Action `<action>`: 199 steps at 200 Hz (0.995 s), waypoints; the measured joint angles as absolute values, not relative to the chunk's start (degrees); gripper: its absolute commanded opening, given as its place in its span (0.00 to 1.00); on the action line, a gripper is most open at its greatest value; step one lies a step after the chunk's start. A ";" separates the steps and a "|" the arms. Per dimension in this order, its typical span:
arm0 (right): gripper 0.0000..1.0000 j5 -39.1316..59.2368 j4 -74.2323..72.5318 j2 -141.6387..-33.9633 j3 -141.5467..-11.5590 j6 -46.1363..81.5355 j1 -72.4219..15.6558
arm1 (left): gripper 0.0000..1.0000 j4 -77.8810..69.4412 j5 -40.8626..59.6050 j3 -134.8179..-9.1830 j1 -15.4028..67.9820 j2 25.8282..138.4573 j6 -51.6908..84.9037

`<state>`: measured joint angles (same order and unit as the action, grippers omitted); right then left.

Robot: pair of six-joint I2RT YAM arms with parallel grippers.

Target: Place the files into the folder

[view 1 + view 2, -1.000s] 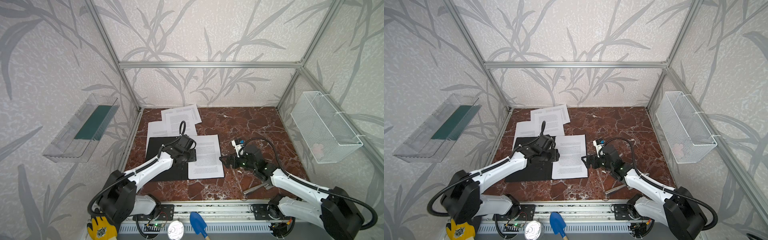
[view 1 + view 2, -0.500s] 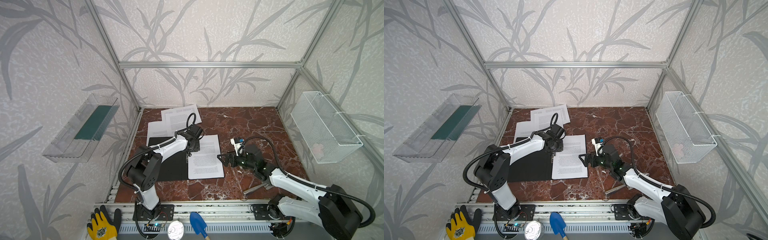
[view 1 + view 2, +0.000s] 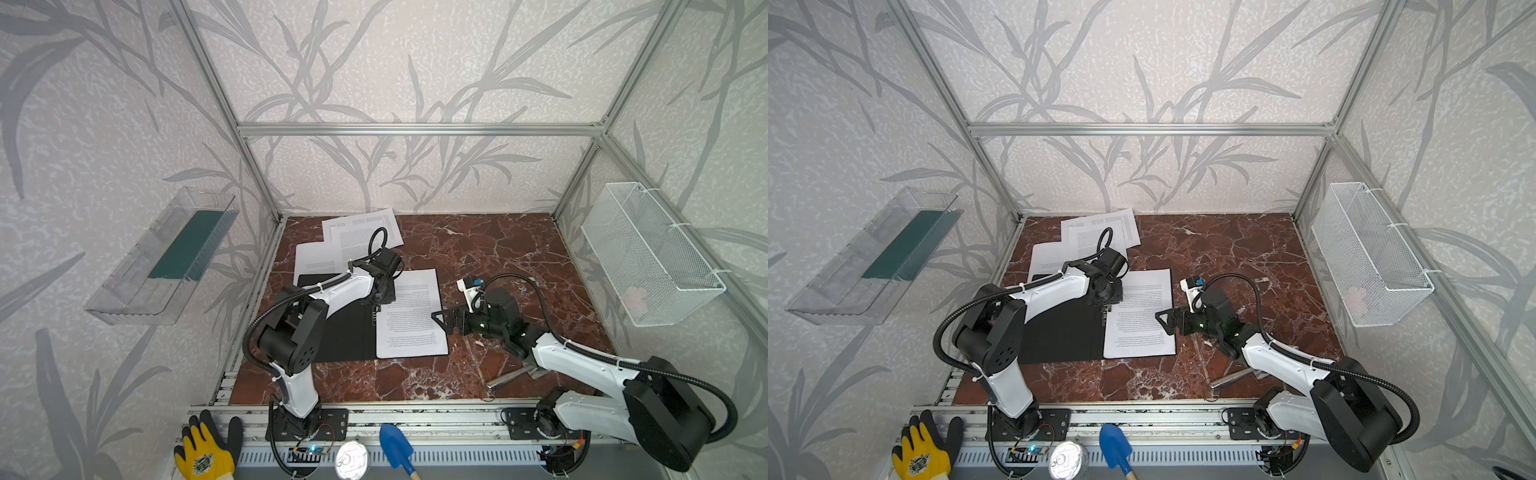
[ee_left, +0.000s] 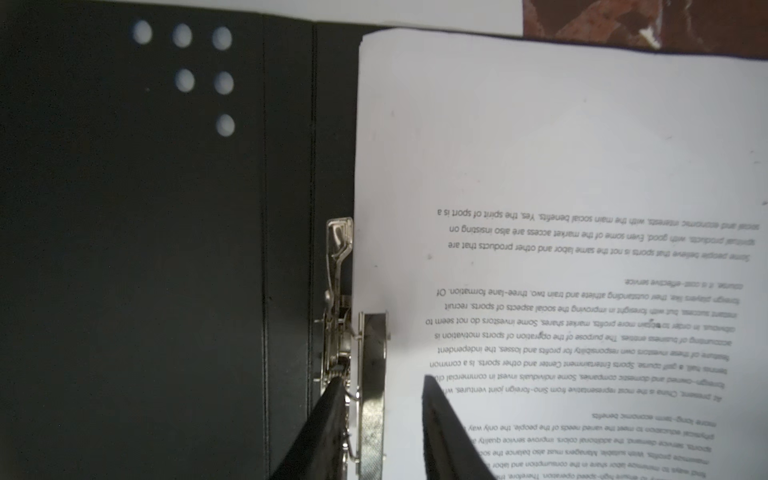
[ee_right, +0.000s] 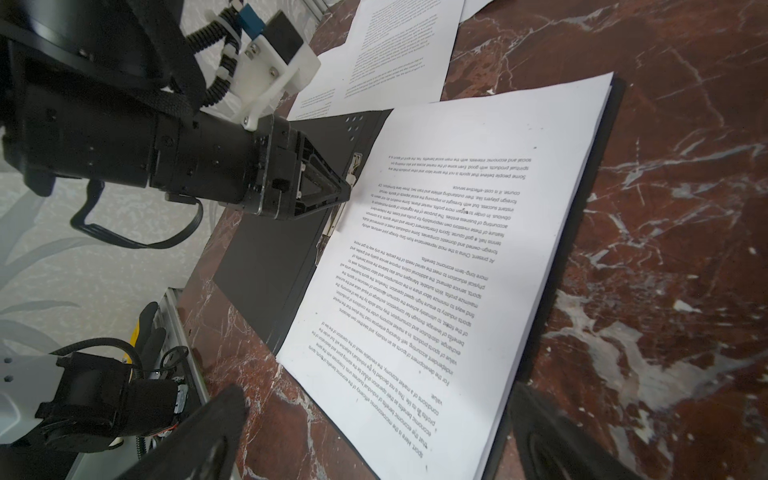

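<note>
Shows the folder point(image 3: 345, 332) lying open and flat on the left half of the table point(image 3: 498, 257), black inside up. Shows a stack of files point(image 3: 409, 316) resting on its right leaf, printed side up, inner edge under the bar of the metal clip point(image 4: 372, 345) beside the spine. Shows a few more loose sheets point(image 3: 361, 232) overlapping on the table just behind the folder, toward the back-left corner, the nearest reaching the folder's far edge. Has the left hand point(image 4: 383, 380) low over the clip, fingers point(image 4: 328, 415) a little apart, one on each side of the bar; contact with it unclear. Has the right hand point(image 3: 441, 322) just beside the stack's right edge, pointing toward the folder, fingers spread wide, gripping nothing.
</note>
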<state>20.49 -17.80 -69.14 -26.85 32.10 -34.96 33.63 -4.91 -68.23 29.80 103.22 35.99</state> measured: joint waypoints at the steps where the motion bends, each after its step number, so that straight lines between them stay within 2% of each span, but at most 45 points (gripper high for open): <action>1: 0.99 20.51 -17.78 -69.14 -26.85 32.10 -34.96 | 0.32 33.63 -4.86 -68.23 29.80 103.26 35.97; 45: 0.99 20.67 -17.82 -69.23 -26.87 32.16 -34.96 | 0.31 33.58 -4.40 -68.20 29.76 103.50 36.01; 68: 0.99 20.67 -17.82 -69.30 -26.87 32.18 -34.96 | 0.26 33.63 -4.45 -68.20 29.65 103.50 36.14; 142: 0.99 20.67 -17.80 -69.30 -26.87 32.60 -34.96 | 0.25 33.63 -4.43 -68.07 29.52 103.50 36.25; 162: 0.99 20.67 -17.82 -69.30 -26.87 32.71 -34.96 | 0.29 33.61 -4.45 -67.88 29.54 103.50 36.56; 199: 0.99 20.71 -17.82 -69.32 -26.87 32.80 -34.96 | 0.29 33.63 -4.25 -66.96 29.54 103.46 36.71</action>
